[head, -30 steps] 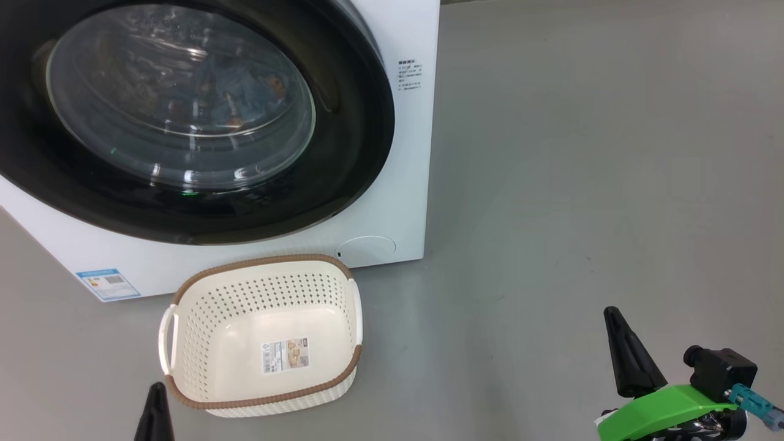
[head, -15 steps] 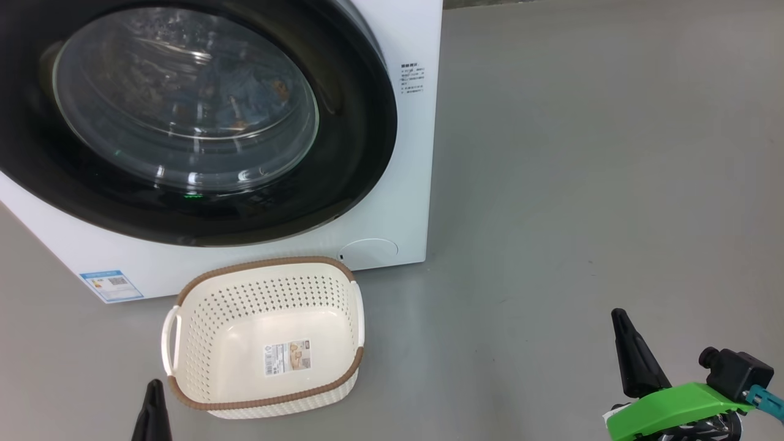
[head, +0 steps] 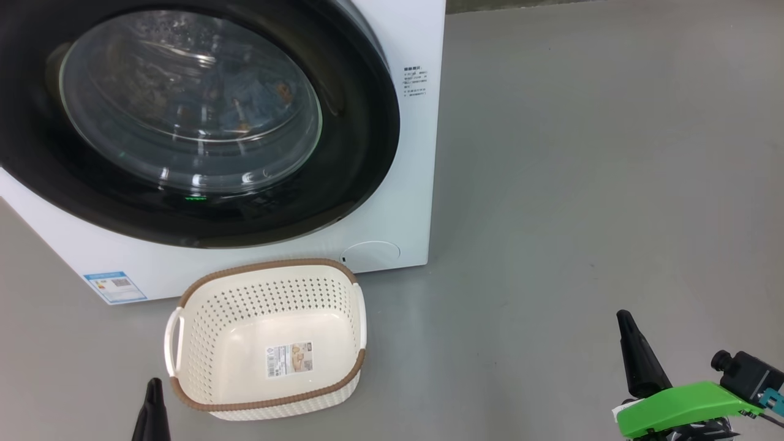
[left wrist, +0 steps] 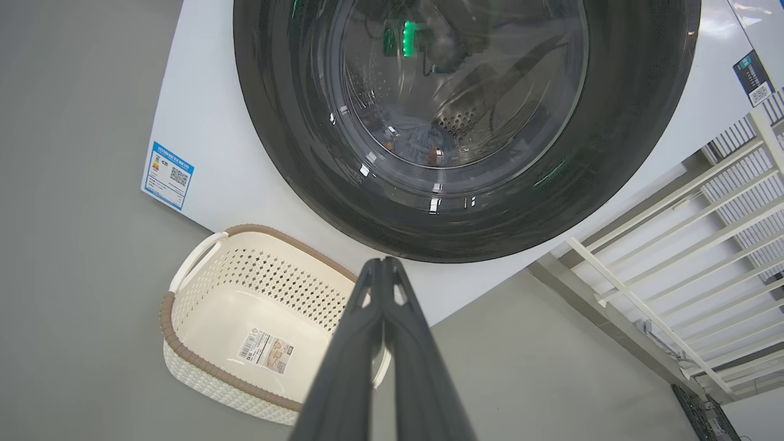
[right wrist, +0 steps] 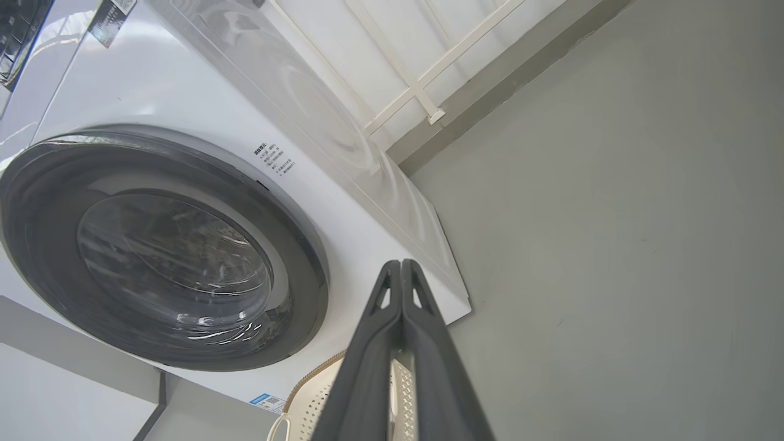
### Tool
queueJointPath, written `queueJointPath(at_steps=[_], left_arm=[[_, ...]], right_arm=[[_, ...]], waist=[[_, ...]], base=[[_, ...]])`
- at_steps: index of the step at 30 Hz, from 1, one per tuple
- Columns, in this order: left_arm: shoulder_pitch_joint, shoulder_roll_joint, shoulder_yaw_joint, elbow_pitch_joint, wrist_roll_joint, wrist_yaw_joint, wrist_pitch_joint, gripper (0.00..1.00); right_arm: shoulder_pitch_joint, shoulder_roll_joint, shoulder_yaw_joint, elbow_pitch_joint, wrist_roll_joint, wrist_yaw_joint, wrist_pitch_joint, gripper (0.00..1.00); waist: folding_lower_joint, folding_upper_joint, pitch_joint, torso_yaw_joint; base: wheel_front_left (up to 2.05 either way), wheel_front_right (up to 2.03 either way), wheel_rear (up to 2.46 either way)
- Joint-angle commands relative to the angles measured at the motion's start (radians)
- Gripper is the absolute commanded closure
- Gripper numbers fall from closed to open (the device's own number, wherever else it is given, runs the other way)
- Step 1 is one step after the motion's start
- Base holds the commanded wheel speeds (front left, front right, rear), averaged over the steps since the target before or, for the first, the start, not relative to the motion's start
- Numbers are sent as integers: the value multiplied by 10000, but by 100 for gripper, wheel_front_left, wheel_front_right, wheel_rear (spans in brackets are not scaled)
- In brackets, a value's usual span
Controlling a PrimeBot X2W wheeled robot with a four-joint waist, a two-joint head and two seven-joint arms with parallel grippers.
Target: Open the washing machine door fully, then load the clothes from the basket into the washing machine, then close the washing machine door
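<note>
Washing machine point(head: 407, 202) first, since it is the biggest thing before us: a white front-loader standing on the grey floor point(head: 582, 184); its door point(head: 190, 116) lies flat against the front, the glossy black rim flush all the way round as far as we can see. Next down in size, the basket point(head: 269, 264) sits on the floor just in front of the machine, below the door's lower right; we see nothing in it but the label sticker point(head: 290, 359) on its floor. The clothes point(head: 251, 92) show as a dim light-blue heap with orange-brown marks behind the glass, inside the drum; so we judge the loading done and the door closed. Smallest, the grippers: the left gripper point(head: 153, 392) hangs near the basket's near left corner, the right gripper point(head: 626, 324) well off to the right over bare floor; in each wrist view the two dark fingers press together with nothing between them, so both are closed and carry nothing.

What could go wrong from here, in our judgement: we cannot tell whether the latch has caught; a door merely resting could drift open. A fold of cloth caught at the gasket would cause exactly that; the reflections hide that edge from us. A careless forward sweep of the left arm could knock the basket against the machine.
</note>
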Motion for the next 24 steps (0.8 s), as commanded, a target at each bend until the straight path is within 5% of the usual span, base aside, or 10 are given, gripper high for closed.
queueJointPath(at_steps=[1,24], left_arm=[[-443,203,185,-155,-283,-77,64,100],[-904,276,323,245,-2815,-282,668,100]], right_arm=[[-287,-125,28,-210,304,-9,58,100],[-346,-144,-84,-132,2942,-13,691,100]], waist=[[-1,0,-8,5],[-1,0,-135,84]], base=[[0,0,0],[0,0,0]])
